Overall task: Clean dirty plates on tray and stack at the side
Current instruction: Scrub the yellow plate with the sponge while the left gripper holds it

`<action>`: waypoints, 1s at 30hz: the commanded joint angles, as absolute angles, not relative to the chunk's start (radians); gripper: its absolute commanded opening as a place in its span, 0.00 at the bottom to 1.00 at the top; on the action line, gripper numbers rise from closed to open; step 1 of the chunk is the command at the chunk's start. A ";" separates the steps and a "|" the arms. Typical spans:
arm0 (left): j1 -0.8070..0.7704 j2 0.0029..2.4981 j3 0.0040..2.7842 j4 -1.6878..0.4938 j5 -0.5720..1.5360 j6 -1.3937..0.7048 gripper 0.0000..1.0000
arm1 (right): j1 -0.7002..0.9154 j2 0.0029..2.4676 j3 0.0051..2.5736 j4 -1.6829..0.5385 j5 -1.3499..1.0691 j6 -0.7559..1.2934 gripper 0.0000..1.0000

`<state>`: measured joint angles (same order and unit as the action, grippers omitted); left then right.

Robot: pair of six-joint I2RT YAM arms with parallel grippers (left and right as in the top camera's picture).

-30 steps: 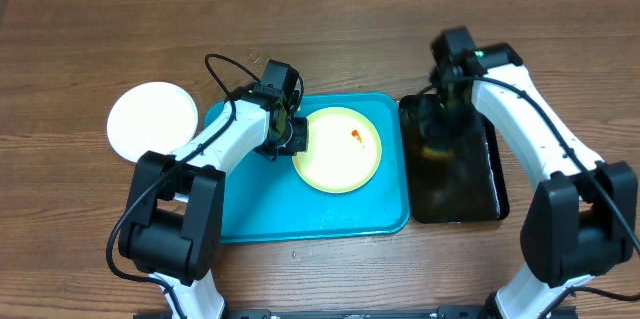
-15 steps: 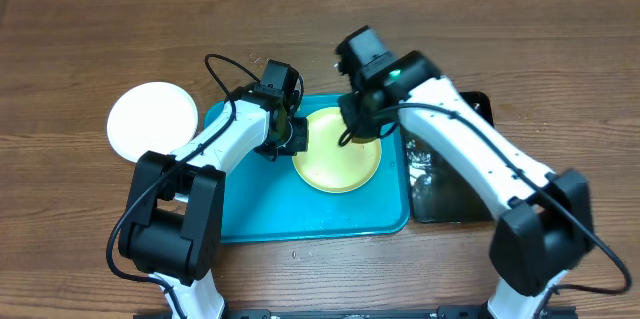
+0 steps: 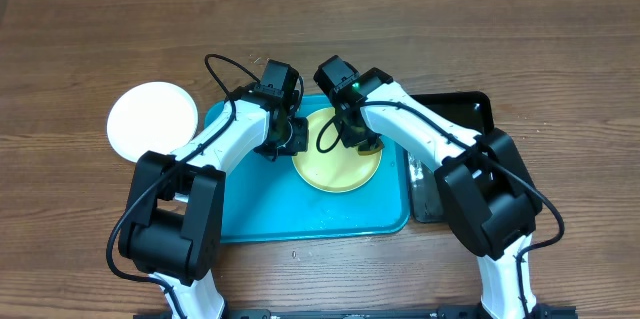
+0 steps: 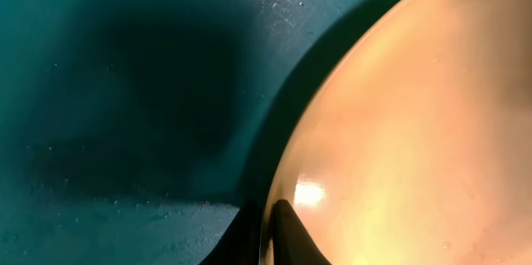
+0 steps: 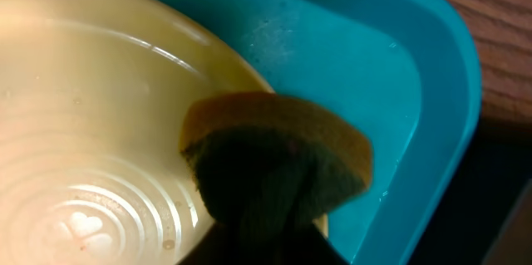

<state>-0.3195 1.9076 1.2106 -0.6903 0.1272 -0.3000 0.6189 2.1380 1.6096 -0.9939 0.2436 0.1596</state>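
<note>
One white plate (image 3: 152, 119) lay on the table (image 3: 520, 39), just left of the turquoise tray (image 3: 250, 209). In the tray's right half sat the pale yellow plate (image 3: 340, 169), its left rim pinched between the closed fingers of the left gripper (image 3: 292, 137). At the plate's upper right edge the right gripper (image 3: 358, 141) clamped a yellow-and-green sponge (image 5: 274, 165) that rested on the plate, and a black tray (image 3: 475, 114) lay just beside the turquoise one.

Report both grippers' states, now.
Left gripper: closed, fingers pinching the pale yellow plate at its rim.
Right gripper: closed on the sponge, which rests on that plate.
</note>
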 commanded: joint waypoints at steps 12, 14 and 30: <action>-0.321 1.893 1.215 -0.691 0.131 -0.315 0.11 | 0.622 2.157 1.499 -0.896 0.212 0.222 0.04; -0.321 1.893 1.215 -0.691 0.132 -0.315 0.11 | 0.622 2.157 1.478 -0.877 0.179 0.222 0.04; -0.321 1.893 1.215 -0.691 0.131 -0.315 0.10 | 0.620 2.157 1.459 -0.913 -0.198 0.050 0.04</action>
